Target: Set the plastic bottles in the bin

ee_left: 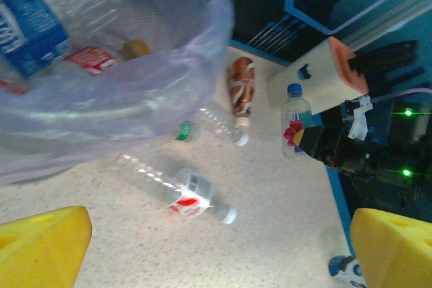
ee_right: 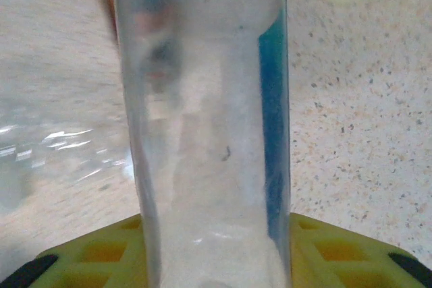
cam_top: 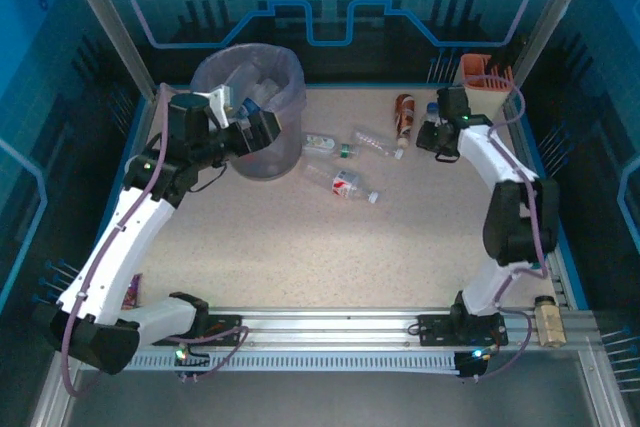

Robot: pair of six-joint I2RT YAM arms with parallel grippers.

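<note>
The grey-lavender bin (cam_top: pixel 262 155) with its plastic liner stands at the back left, with bottles inside it (ee_left: pixel 40 32). My left gripper (cam_top: pixel 262 129) hovers open at its right side, yellow fingers (ee_left: pixel 40 244) wide apart and nothing between them. On the table lie a red-labelled bottle (cam_top: pixel 345 185), a green-capped one (cam_top: pixel 325 144), a clear one (cam_top: pixel 378 144) and a brown one (cam_top: pixel 404 112). My right gripper (cam_top: pixel 438 137) is shut on an upright blue-capped bottle (ee_left: pixel 295 116), whose clear body (ee_right: pixel 202 133) stands between the yellow fingers (ee_right: pixel 337 247).
A cream-and-orange holder (cam_top: pixel 485 72) stands at the back right corner, just behind the right gripper. A red packet (cam_top: pixel 133 292) lies by the left arm near the front left edge. Blue walls border the table on both sides.
</note>
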